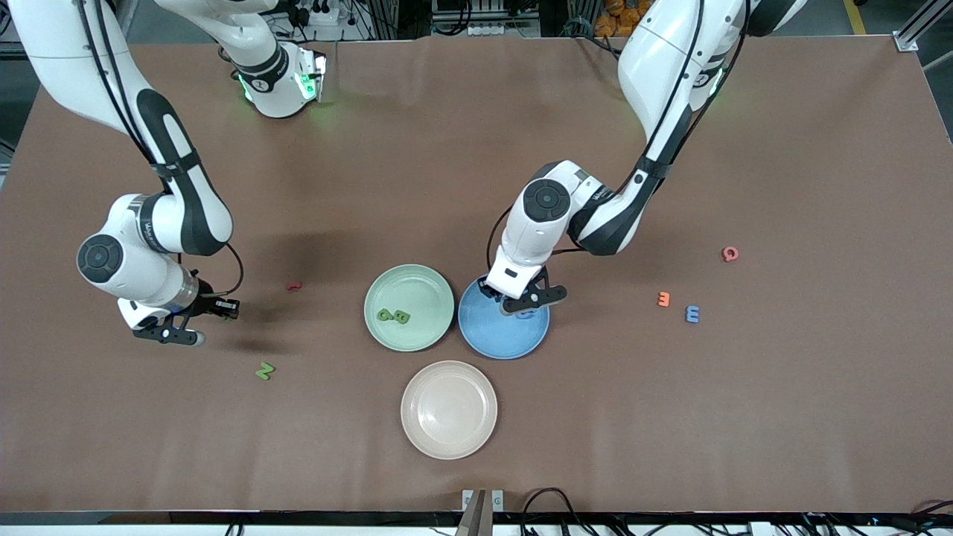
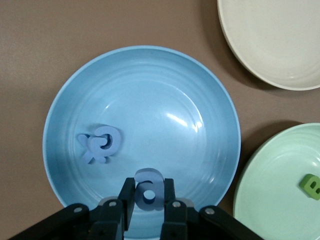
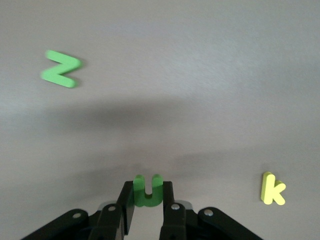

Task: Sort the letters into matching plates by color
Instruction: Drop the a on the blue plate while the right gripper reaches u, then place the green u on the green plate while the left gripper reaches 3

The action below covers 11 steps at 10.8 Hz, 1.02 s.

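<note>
Green U [image 3: 148,191] prongs away from end effector

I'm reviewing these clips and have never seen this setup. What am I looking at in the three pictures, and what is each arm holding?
Two white robot arms stand at a brown table. The big picture looks down from across the table; the other two come from cameras on each arm's wrist.

The left claw is shut on a blue letter over the blue plate, where two other blue letters already lie. The right claw is shut on a green letter above bare table, toward the right arm's end.

The green plate holds two green letters; the cream plate lies nearer the front camera. Loose on the table: a green Z, a yellow k, a dark red letter, an orange one, a blue one and a red one.
</note>
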Each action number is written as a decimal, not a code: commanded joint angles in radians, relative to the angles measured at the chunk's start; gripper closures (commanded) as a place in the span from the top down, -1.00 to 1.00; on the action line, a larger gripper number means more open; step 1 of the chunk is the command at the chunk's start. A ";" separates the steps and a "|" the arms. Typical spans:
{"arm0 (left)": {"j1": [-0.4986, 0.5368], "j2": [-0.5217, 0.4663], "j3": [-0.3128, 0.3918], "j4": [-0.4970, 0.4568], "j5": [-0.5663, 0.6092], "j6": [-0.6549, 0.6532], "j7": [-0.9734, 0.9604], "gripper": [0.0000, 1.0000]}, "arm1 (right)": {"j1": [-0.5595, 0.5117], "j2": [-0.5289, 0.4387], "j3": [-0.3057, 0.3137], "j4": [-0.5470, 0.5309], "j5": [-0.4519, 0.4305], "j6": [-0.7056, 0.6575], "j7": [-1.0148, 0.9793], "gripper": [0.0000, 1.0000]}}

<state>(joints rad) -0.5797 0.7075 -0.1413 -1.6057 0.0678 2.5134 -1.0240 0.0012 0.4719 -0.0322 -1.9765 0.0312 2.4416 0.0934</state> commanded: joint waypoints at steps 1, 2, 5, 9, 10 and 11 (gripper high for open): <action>-0.012 0.018 0.011 0.029 0.029 0.002 -0.016 1.00 | 0.043 -0.015 0.011 0.025 0.001 -0.021 0.057 -0.44; -0.011 0.014 0.011 0.029 0.029 0.001 -0.018 1.00 | 0.055 -0.015 0.020 0.042 0.003 -0.021 0.087 -0.44; 0.020 0.009 0.012 0.018 0.096 -0.010 0.030 1.00 | 0.121 -0.012 0.031 0.068 0.003 -0.041 0.175 -0.46; 0.151 -0.035 0.011 -0.002 0.102 -0.134 0.241 1.00 | 0.261 0.008 0.031 0.117 0.001 -0.098 0.296 -0.48; 0.188 -0.052 0.009 -0.010 0.102 -0.160 0.295 1.00 | 0.291 0.010 0.031 0.120 0.003 -0.098 0.316 -0.48; 0.211 -0.074 0.008 -0.043 0.102 -0.162 0.327 1.00 | 0.322 0.011 0.031 0.128 0.003 -0.101 0.336 -0.48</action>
<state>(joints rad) -0.4251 0.6966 -0.1231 -1.5959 0.1423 2.3971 -0.7711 0.2649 0.4711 0.0034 -1.8786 0.0328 2.3613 0.3764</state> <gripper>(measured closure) 0.000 0.731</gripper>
